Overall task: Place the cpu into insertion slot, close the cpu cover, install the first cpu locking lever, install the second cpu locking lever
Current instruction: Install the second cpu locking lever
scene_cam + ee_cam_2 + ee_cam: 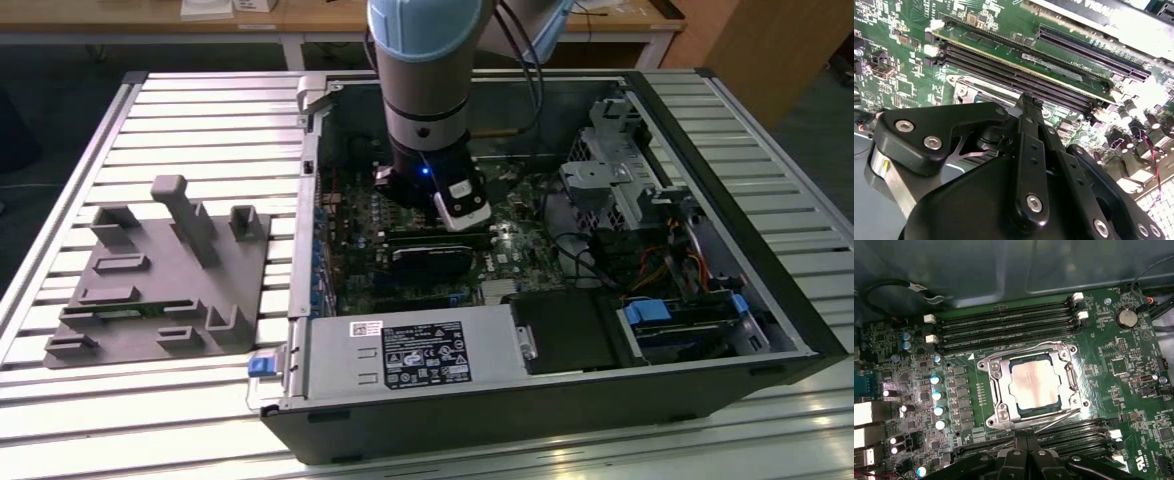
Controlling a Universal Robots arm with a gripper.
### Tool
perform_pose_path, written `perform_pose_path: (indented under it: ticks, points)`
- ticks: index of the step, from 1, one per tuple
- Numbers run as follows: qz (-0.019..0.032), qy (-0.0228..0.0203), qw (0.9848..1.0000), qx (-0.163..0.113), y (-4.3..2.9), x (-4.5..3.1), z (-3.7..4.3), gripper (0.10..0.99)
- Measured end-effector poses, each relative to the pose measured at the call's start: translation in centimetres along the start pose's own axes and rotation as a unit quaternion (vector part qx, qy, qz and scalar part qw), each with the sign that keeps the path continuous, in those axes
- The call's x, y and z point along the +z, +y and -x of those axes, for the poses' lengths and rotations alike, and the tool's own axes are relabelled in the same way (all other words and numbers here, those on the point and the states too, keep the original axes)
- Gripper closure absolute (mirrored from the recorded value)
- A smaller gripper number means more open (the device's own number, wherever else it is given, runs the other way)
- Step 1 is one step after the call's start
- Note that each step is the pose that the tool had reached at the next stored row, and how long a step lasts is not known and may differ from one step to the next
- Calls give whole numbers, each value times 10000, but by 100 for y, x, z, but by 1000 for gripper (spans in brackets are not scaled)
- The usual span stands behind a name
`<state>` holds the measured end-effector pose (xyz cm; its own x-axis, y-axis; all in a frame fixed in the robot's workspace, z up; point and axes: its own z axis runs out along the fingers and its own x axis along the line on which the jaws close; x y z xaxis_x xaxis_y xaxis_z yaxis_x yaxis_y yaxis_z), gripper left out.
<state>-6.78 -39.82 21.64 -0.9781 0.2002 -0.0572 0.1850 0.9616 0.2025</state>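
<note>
The arm reaches straight down into an open computer case (747,300) that lies on a slatted metal table (200,130). The gripper (1026,440) hangs just above the green motherboard (1114,350); in both wrist views its two black fingers (1029,130) stand pressed together with no gap between them and nothing held.

In the first wrist view, the cpu (1034,384) sits flat inside the insertion slot (999,412), its pale metal top showing through the window of the cpu cover (995,385), which lies folded down over the chip. A thin wire locking lever (1059,419) runs slantwise along the socket edge nearest the fingertips, which hover beside that edge; whether they touch the lever cannot be told. Long black memory slots (1004,325) lie on the far side of the socket, and another bank lies on the near side, partly under the fingers.

In the exterior view, a grey parts holder (160,285) rests on the table at the exterior view's left, well apart from the case.
</note>
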Motion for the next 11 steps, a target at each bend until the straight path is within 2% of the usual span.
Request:
perform_pose_path:
  ticks: [4,11]
  points:
    - [130,24,9999,13,-72,4,-11,980]
    - [330,63,9994,32,-176,22,-57,980]
